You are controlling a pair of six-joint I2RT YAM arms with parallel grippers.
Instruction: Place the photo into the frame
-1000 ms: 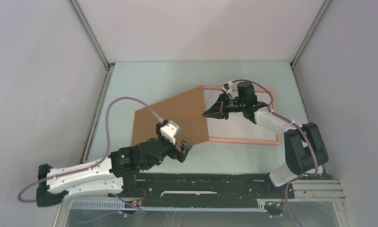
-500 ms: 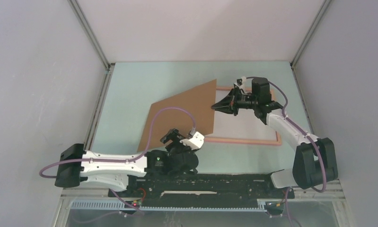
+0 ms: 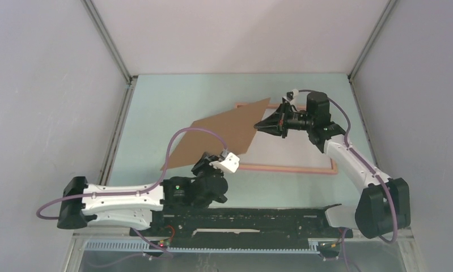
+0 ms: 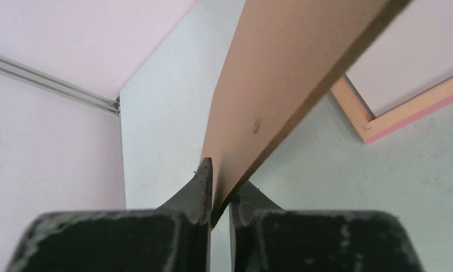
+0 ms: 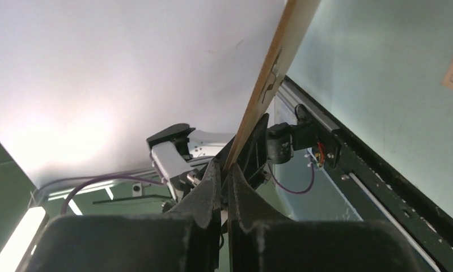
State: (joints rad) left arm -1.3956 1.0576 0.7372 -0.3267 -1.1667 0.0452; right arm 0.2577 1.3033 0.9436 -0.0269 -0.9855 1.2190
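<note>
The left claw point(image 4: 223, 181), open a second ago, now grips the near edge of the cardboard sheet point(image 3: 224, 131). The right claw point(image 3: 268, 123) stays clamped on its right edge. The sheet hangs tilted, mostly clear of the frame point(image 3: 292, 169), which lies flat on the table point(image 3: 173, 96) and is exposed for loading. The photo cannot be identified: the pale field inside the frame may be its white back.

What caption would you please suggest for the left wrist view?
Left gripper shut on the cardboard sheet; the pink frame lies beyond.
</note>
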